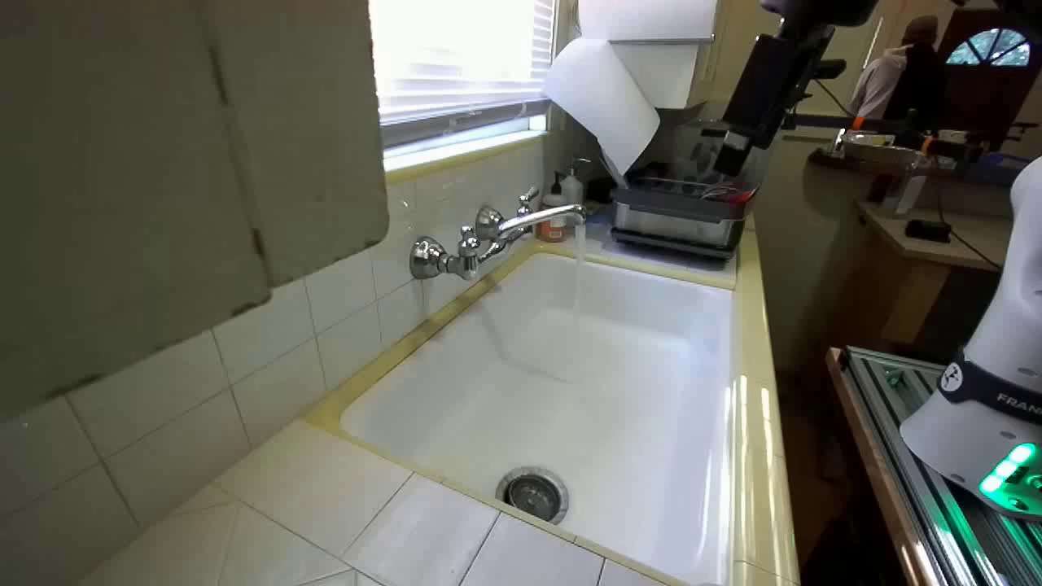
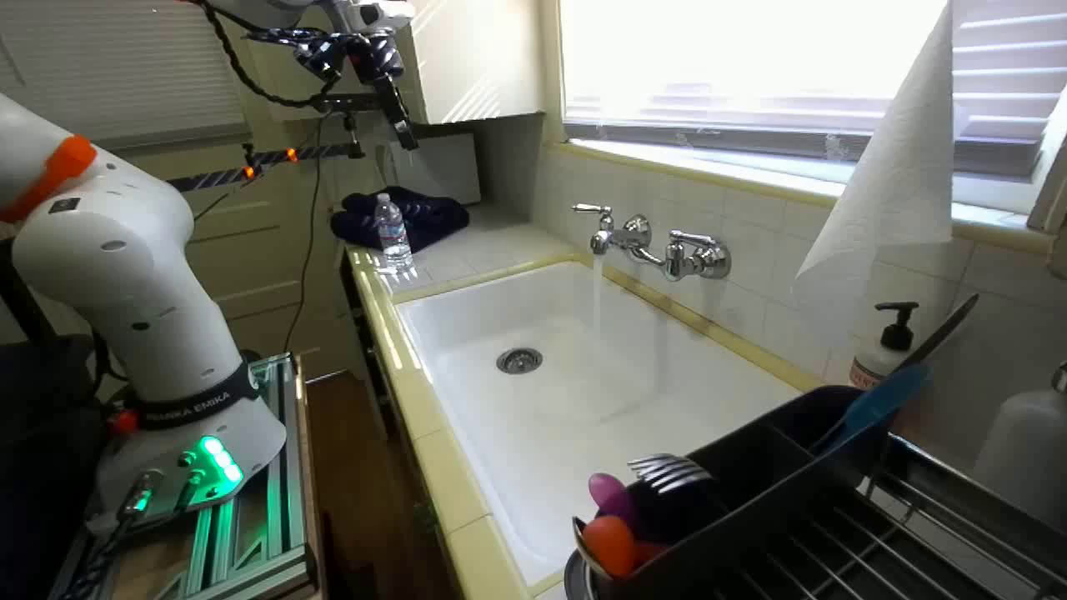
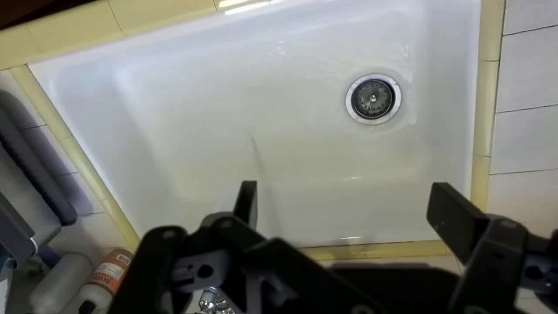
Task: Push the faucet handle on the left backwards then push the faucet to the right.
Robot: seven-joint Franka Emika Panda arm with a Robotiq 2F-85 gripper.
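The chrome wall faucet has a long spout (image 1: 541, 217) (image 2: 598, 242), and a thin stream of water falls from it into the white sink (image 1: 635, 391). The left handle (image 1: 468, 242) (image 2: 592, 208) is the one at the drain end. The right handle (image 1: 525, 201) (image 2: 692, 239) is nearer the dish rack. In the wrist view only a small chrome part of the faucet (image 3: 208, 300) shows, mostly hidden behind the gripper. My gripper (image 3: 342, 194) is open and empty. In both exterior views it (image 1: 730, 155) (image 2: 406, 137) hangs high, well apart from the faucet.
A dish rack (image 1: 680, 220) with utensils and soap bottles (image 1: 553, 212) stand at the far end. A paper towel (image 1: 610, 106) hangs above the rack. A water bottle (image 2: 392, 233) and dark cloth (image 2: 433, 217) lie near a cupboard (image 2: 479, 62). The drain (image 3: 372, 99) shows.
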